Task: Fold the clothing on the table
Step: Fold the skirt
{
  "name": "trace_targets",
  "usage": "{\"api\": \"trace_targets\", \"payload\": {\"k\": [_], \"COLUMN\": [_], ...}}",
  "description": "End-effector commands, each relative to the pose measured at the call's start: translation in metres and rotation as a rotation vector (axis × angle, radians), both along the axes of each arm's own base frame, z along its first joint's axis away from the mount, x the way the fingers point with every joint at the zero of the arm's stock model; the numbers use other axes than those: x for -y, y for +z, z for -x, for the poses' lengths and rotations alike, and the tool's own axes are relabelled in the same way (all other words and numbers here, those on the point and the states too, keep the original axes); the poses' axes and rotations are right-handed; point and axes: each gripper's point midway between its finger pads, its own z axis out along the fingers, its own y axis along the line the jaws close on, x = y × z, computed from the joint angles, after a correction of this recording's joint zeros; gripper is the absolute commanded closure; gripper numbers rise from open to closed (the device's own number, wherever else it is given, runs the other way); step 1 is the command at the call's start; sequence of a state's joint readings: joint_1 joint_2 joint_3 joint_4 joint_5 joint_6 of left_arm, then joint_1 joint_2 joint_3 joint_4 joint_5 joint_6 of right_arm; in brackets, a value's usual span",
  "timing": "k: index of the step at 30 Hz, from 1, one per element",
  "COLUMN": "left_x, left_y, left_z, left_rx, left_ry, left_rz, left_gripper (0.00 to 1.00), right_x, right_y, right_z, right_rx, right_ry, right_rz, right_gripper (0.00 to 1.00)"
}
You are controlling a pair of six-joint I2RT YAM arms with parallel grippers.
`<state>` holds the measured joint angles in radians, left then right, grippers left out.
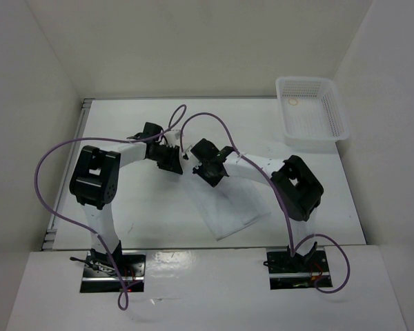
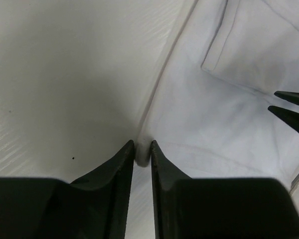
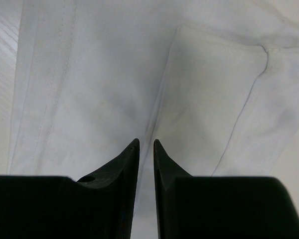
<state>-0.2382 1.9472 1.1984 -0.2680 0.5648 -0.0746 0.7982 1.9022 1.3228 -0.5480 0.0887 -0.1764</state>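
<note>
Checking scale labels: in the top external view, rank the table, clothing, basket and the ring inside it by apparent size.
1. table
2. clothing and basket, tied: similar spread, and the arms hide part of the clothing
3. ring, by far smallest

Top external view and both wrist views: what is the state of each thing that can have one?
thin white fabric clothing, lying spread on the flat matte white table, one edge pinched
left gripper, jaws shut on the clothing's edge
right gripper, jaws nearly shut over the clothing; grip unclear
rigid white plastic mesh basket, upright, one small round thing inside
</note>
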Motion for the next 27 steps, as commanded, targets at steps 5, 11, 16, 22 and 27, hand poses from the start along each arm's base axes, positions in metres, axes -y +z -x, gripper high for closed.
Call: {"api": "trace_targets", "payload": {"k": [5,11,16,22,27], "left_x": [-0.006,-0.007,-0.007,-0.008,-0.008], "left_y": [-0.016,-0.018,-0.015,-0.015,-0.015], "left_z": [0.012,0.015,0.014,0.019,0.019], "left_rx": [-0.036,-0.046,-0.037,-0.046,-0.046], "left_ry": [-0.032,-0.032,-0.032,-0.032,-0.032], "left_rz": [-0.046,-0.048,-0.046,-0.048,-0.048], "left_gripper": [0.85,0.97,0.99,0.99,0.99], "right_x": [-0.007,0.003,0.005,0.007,0.013], "right_y": [0.029,0.019,0.013,0.009,0.003], "right_z": [-0.009,-0.016,-0.016,-0.017,-0.010], "right_rx": [0.058,0.079,0.080,0.079,0.050], "right_ry": [-0.009,-0.057,-0.062,-0.066,-0.064], "right_rz": [-0.051,0.006,0.020,0.035,0.067], "right_gripper": [0.78,0.61,0.58,0.58,0.55]}}
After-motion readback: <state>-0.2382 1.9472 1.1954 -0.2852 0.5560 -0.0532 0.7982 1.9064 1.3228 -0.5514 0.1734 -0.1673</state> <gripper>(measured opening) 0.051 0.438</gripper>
